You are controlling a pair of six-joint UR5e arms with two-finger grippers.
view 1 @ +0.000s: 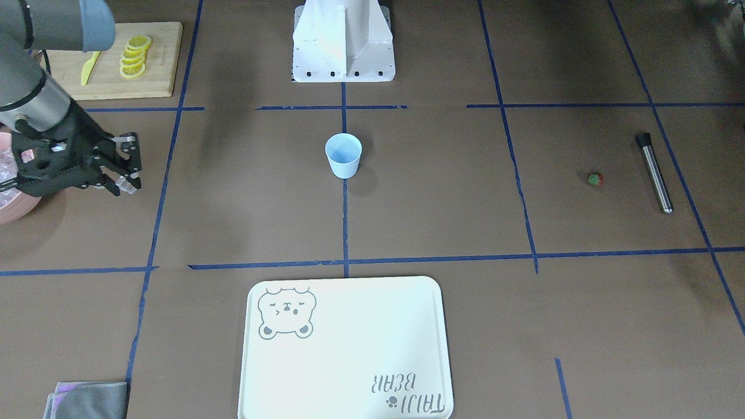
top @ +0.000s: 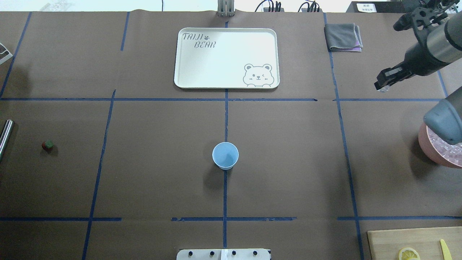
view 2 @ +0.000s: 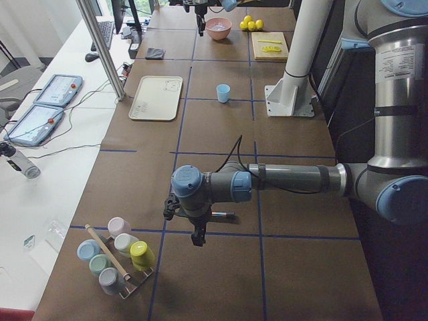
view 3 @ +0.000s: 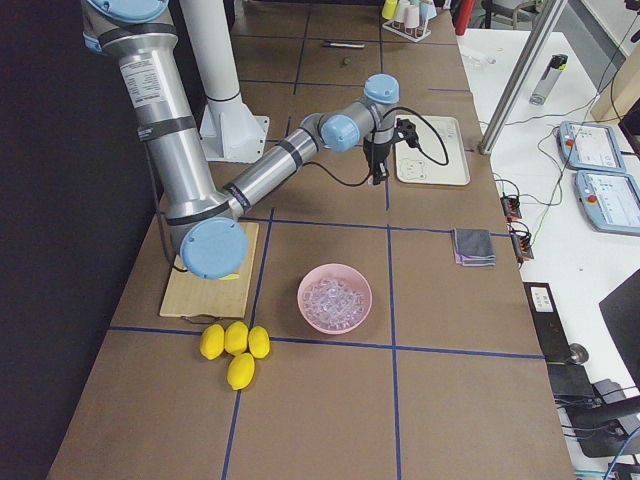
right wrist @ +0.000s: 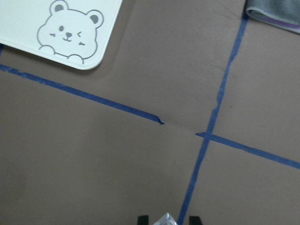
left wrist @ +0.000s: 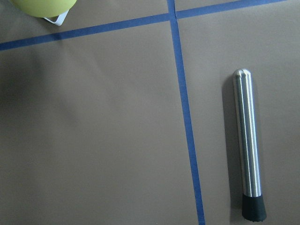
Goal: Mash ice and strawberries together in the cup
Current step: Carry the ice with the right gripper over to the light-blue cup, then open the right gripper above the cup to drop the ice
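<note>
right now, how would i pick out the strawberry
Start at the blue cup in the centre and look far toward the robot's left. The strawberry lies there beside a steel rod: tiny, red, green-capped, where the rod is long and silver.

Quantities: cups point(view 1: 343, 155), 7; strawberry point(view 1: 594, 179), 1; muddler point(view 1: 655, 173), 1; tray point(view 1: 349, 355), 1; bowl point(view 3: 302, 300), 1; lemons point(view 3: 236, 338), 4; board point(view 1: 157, 64), 1; knife point(view 1: 88, 67), 1.

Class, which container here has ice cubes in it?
The large pink bowl beside the whole lemons: clear ice cubes fill it, while the small pale-blue cup is empty.
</note>
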